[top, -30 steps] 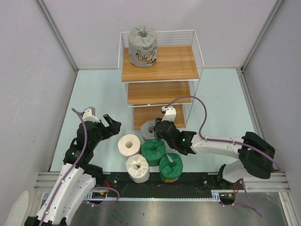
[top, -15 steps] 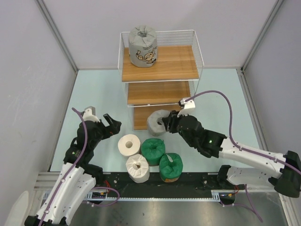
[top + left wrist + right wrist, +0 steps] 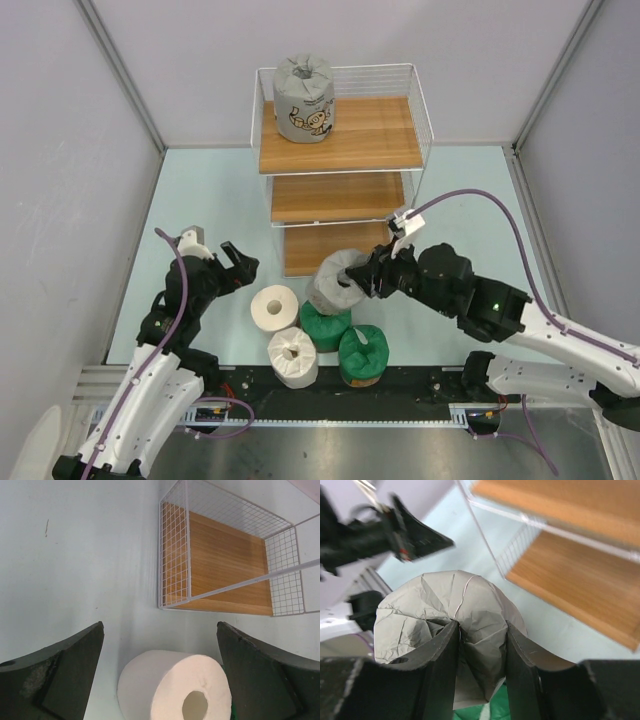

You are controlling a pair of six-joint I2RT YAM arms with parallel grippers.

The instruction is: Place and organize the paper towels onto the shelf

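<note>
A pale mint-green tabletop (image 3: 200, 190), evenly lit, spreads ahead of the fingers (image 3: 65, 670). Grey-white walls (image 3: 60, 150) with metal corner strips (image 3: 120, 75) enclose it beyond and beside them; a metal rail (image 3: 330, 425) lies behind them.

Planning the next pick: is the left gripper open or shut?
Open. The left gripper shows its fingers wide apart, gripping nothing; a white roll lies beyond them.

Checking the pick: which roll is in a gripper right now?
The grey roll in the right gripper, held over a green roll. The other grey roll stands on the shelf top; the rest sit on the table.
</note>
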